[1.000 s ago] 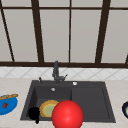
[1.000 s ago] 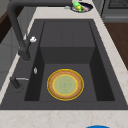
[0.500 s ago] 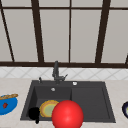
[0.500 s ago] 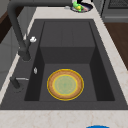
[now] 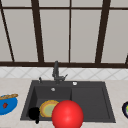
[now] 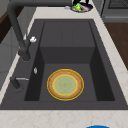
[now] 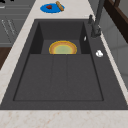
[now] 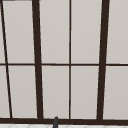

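One black hand [image 5: 34, 113] shows in the front view at the front-left corner of the sink [image 5: 90, 100], but is held off in front of the counter, nearer the camera. It stands at the picture's left, so it reads as the left hand. Whether its fingers are straight or curled cannot be told from that view.

The thing that looks nearest to it, though well away from it, is a round plate [image 6: 65, 84] — orange rim, yellow ring, pale green centre — lying flat on the floor of the deep left basin, just beside the hand in the front view. Judged from its look, the plate is stiff, light and breakable, with a smooth face that is likely slippery; the raised rim is the sensible place to take hold.

A large red sphere [image 5: 67, 114] covers the plate's right part in the front view, close to the camera.

Count:
- one plate in the basin;
- one dark faucet [image 6: 18, 32] behind the basin;
- one blue dish [image 7: 52, 7] with food on the left counter;
- one dark dish [image 6: 81, 6] with colourful contents on the right counter.
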Robot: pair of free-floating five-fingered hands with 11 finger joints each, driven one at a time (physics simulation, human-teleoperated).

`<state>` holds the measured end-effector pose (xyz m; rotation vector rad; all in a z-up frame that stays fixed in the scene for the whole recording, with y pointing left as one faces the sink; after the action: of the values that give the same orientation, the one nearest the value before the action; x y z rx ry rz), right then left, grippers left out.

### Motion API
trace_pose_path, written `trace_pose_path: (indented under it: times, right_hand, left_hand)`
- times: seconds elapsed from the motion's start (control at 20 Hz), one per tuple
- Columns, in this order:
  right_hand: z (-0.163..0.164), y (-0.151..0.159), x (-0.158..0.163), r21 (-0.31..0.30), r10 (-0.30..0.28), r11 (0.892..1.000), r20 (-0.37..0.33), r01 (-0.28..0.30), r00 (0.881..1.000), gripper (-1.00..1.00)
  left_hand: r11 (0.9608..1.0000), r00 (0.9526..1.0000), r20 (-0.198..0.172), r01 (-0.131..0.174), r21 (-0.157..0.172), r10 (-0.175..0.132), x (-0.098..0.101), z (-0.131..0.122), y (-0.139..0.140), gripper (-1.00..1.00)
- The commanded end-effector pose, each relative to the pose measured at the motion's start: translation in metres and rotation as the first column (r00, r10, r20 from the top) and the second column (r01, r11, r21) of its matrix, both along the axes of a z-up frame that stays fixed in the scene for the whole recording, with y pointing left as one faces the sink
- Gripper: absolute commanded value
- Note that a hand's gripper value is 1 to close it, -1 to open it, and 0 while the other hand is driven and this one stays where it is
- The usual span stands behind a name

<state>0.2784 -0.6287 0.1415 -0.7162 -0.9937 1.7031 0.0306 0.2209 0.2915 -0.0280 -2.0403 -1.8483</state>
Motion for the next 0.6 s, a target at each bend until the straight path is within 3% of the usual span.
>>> trace_pose_path:
  times: [0.0, 0.15, 0.3, 0.5, 0.55]
  right_hand:
    - [-0.020, -0.004, -0.011, 0.014, 0.049, 0.999, -0.067, -0.048, 0.997, -1.00]
    - [-0.030, -0.008, -0.001, 0.023, 0.063, 0.998, -0.078, -0.062, 0.995, -1.00]
    - [-0.039, -0.015, 0.003, 0.090, 0.065, 0.994, -0.061, -0.059, 0.996, -1.00]
    - [-0.047, -0.011, 0.019, 0.100, 0.086, 0.992, -0.043, -0.082, 0.995, -1.00]
    - [-0.048, -0.009, 0.025, 0.103, 0.086, 0.991, -0.050, -0.081, 0.995, 1.00]
  left_hand:
    - [1.0000, 1.0000, 0.000, 0.000, 0.000, 0.000, 0.000, 0.000, 0.000, 0.00]
    - [1.0000, 1.0000, 0.000, 0.000, 0.000, 0.000, 0.000, 0.000, 0.000, 0.00]
    - [1.0000, 1.0000, 0.000, 0.000, 0.000, 0.000, 0.000, 0.000, 0.000, 0.00]
    - [1.0000, 1.0000, 0.000, 0.000, 0.000, 0.000, 0.000, 0.000, 0.000, 0.00]
    - [1.0000, 1.0000, 0.000, 0.000, 0.000, 0.000, 0.000, 0.000, 0.000, 0.00]
